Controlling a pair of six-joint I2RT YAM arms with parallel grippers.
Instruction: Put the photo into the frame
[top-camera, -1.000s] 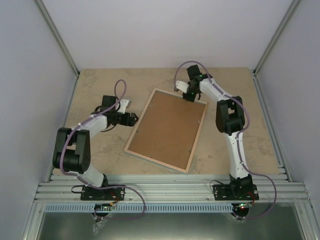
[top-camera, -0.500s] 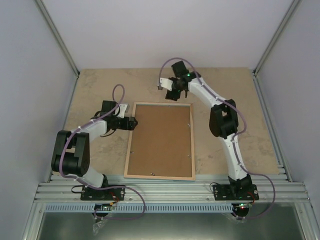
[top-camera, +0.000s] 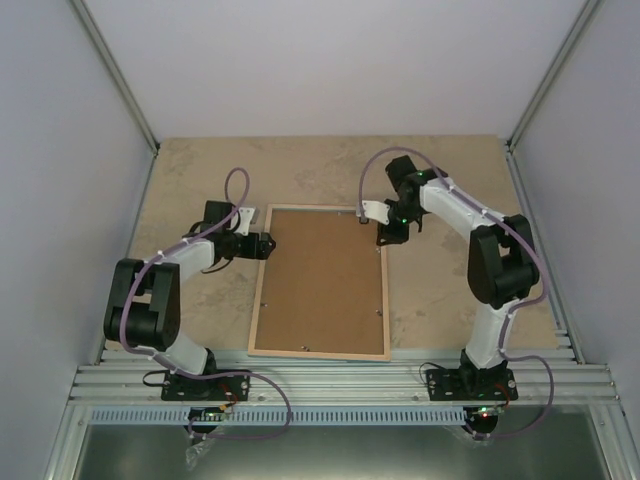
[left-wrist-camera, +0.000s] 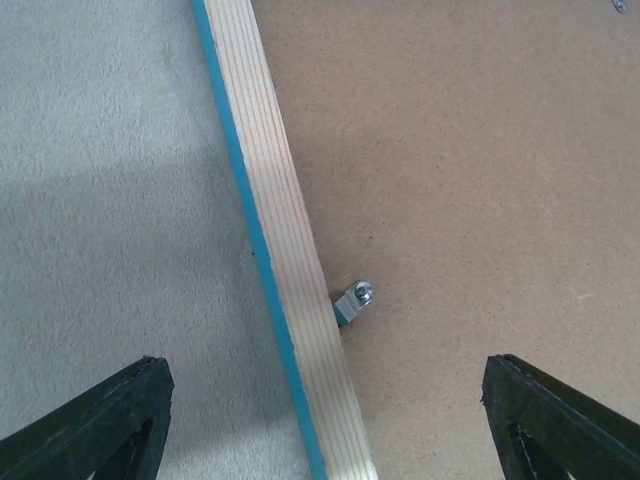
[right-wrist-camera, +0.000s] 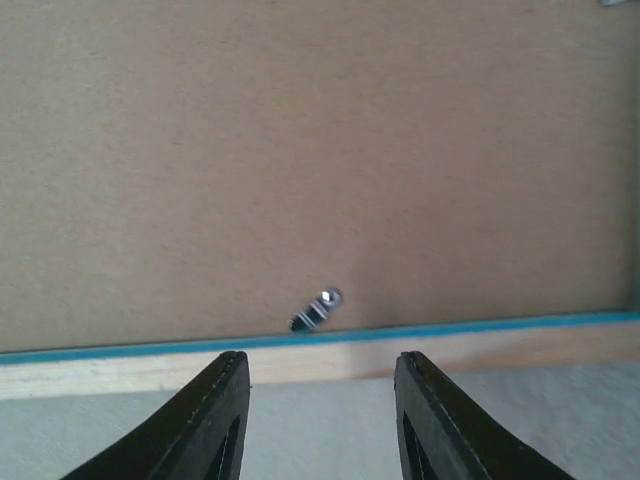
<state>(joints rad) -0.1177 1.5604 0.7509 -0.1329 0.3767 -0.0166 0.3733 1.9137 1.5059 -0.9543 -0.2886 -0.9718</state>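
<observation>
The left gripper (top-camera: 262, 243) is wide open and holds nothing; just under it runs the left rail of the frame (top-camera: 318, 353). The right gripper (top-camera: 385, 235) is half open, also empty, over the right rail. The frame lies face down with the backing (top-camera: 320, 280) inside it.

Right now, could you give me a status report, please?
Left jaws open, astride frame, left edge. Right jaws open over its right edge, by a clip. Frame face down, backing closing it; photo not in view.
</observation>
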